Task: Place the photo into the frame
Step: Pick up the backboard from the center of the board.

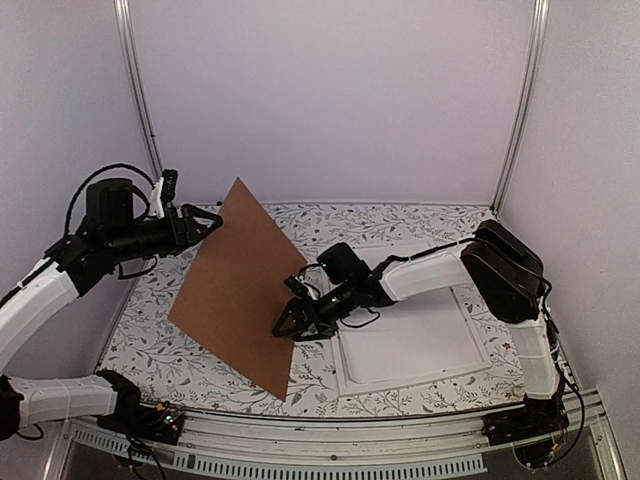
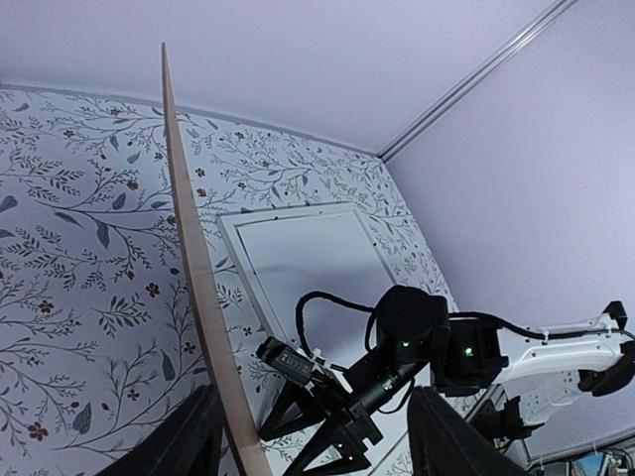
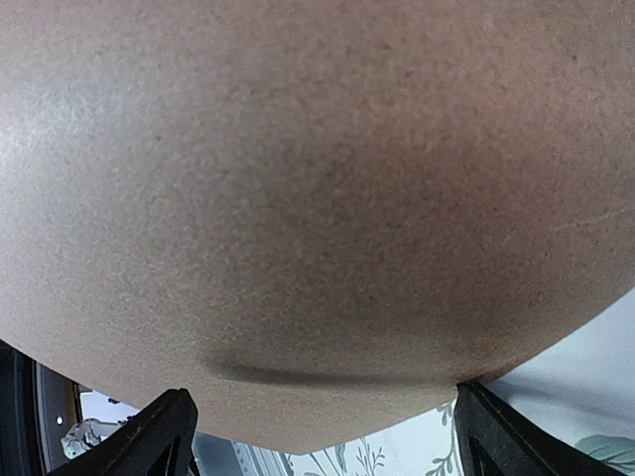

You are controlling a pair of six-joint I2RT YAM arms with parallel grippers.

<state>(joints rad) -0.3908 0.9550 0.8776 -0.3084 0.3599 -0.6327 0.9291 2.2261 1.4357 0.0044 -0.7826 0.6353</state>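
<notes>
While the brown backing board point(image 1: 240, 290) stands up on one corner, tilted over the left half of the desk point(image 1: 400, 225), both arms are at its edges. The left tool point(image 1: 210, 223) is at the upper left corner of the board. In the left wrist view the thin edge of the board point(image 2: 198, 278) runs between the fingers point(image 2: 189, 441). It passes just beside one finger and leaves a wide gap to the other, so this tool is wide and does not clamp the board.

The right tool point(image 1: 290, 322) is at the lower right edge of the board. In the right wrist view the brown surface point(image 3: 317, 198) fills nearly everything, and only the two finger bases point(image 3: 164, 431) show at the bottom corners, far apart. This tool is wide too, with the board in front of it. I cannot tell whether the tips touch the board.

The frame point(image 1: 420, 340) lies flat on the right half of the desk, under the right forearm. Its left edge is partly covered by the right tool. Its inside looks plain white from above and in the left wrist view point(image 2: 308, 258). The board hides the part of the desk behind it. The photo I cannot make out in any view.
</notes>
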